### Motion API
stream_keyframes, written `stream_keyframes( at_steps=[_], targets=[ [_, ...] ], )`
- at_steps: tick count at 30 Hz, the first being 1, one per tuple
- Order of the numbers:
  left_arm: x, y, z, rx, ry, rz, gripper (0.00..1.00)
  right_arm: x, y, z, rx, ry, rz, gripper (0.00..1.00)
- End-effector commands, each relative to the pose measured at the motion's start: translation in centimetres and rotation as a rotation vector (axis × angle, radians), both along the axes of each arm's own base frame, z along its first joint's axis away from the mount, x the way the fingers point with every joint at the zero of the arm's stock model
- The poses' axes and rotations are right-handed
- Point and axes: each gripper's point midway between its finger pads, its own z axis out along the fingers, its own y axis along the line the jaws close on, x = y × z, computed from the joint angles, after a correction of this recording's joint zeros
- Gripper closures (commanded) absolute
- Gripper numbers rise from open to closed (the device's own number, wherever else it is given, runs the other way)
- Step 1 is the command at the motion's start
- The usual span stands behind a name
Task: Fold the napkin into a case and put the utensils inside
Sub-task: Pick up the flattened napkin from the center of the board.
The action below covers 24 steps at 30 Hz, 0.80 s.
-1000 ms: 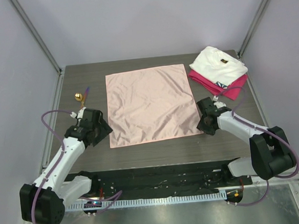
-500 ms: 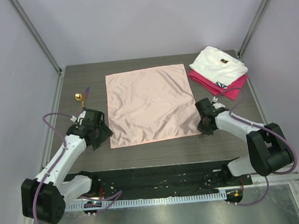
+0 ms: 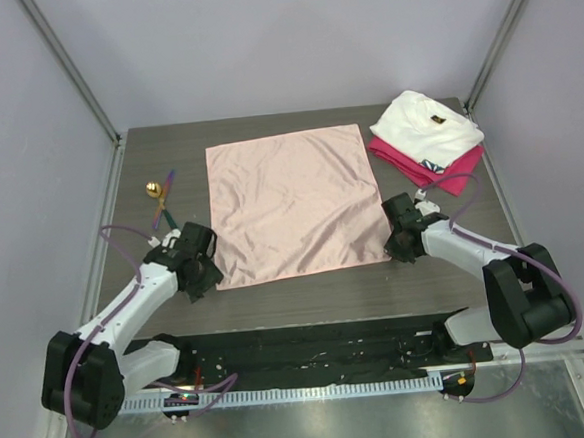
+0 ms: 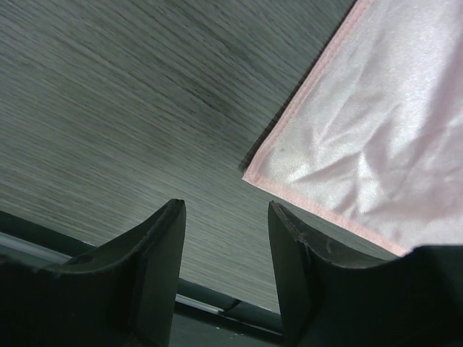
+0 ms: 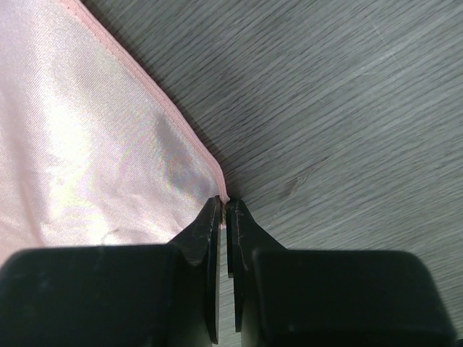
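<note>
Napkin [image 3: 293, 204] lies flat in middle of table [image 3: 307, 293]. Right gripper [image 5: 223, 206] is clenched on its near right corner. Left gripper [image 4: 224, 210] is released, fingers apart over bare wood just beside near left corner, w/o touching. Utensils [image 3: 160, 196] lie left of napkin, apart from it. White cloth [image 3: 426, 127] on magenta cloth [image 3: 464, 167] at far right

Passage over the dark wooden table [image 3: 308, 300] is being blocked far right by folded white and magenta cloths [image 3: 429, 139], and narrowed left between the salmon-pink satin napkin [image 3: 291, 204] and gold-and-purple cutlery [image 3: 160, 193].
</note>
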Motion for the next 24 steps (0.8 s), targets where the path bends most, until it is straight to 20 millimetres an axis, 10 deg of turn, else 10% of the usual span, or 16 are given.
stream_keyframes(
  at_steps=[1,24],
  targets=[
    [1.2,0.2,0.1,0.063,-0.018,0.032,0.46,-0.3,0.4,-0.1,0.015,-0.002,0.007,0.99],
    [2.8,-1.5,-2.4,0.088,0.048,0.037,0.44,-0.4,0.3,0.0,0.017,-0.022,0.022,0.99]
  ],
)
